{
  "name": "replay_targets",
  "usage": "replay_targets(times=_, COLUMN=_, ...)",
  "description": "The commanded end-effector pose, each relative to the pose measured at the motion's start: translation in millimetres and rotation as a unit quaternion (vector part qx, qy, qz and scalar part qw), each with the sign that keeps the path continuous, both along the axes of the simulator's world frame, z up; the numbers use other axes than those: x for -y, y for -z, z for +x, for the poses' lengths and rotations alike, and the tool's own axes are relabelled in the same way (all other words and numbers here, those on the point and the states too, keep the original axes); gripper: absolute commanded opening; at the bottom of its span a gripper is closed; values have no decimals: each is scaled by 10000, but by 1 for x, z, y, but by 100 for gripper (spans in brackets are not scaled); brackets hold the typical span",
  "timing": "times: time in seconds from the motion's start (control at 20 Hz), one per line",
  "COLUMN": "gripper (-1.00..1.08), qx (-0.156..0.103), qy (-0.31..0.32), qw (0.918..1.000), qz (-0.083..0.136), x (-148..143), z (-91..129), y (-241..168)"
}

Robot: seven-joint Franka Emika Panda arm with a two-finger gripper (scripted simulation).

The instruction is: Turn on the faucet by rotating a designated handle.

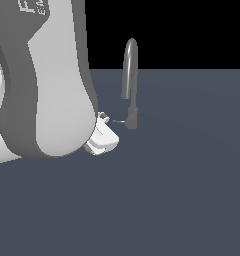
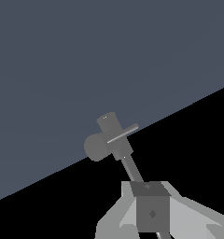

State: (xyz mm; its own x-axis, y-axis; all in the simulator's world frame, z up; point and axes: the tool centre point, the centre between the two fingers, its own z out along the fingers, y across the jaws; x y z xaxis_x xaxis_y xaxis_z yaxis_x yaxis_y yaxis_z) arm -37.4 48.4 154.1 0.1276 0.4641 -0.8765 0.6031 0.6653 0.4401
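The grey faucet [image 1: 130, 75] stands on the dark floor with its arched spout rising from a short cylindrical base [image 1: 133, 117]. The thin handle [image 1: 121, 121] sticks out of the base toward the exterior view's left. My gripper [image 1: 105, 118] is mostly hidden behind the arm; its tip shows right at the free end of the handle. In the wrist view the faucet base [image 2: 109, 123], handle rod [image 2: 123, 133] and spout [image 2: 132, 169] lie beyond my gripper [image 2: 151, 207]. Its fingers are pressed together and hold nothing.
My own arm's large white and grey link [image 1: 47, 80] fills the exterior view's left and hides the area behind it. The dark blue-grey floor [image 1: 182, 190] stretches around the faucet, with black background beyond its far edge.
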Motion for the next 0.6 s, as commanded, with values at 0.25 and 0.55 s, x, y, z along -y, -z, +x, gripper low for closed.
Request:
replay_targets(times=0.25, gripper=-100, qx=-11, qy=-586, qw=9964, qz=-608, x=8, z=15, y=23)
replay_targets(times=0.55, gripper=-100, qx=-24, qy=-1045, qw=9884, qz=-1101, x=17, z=28, y=41)
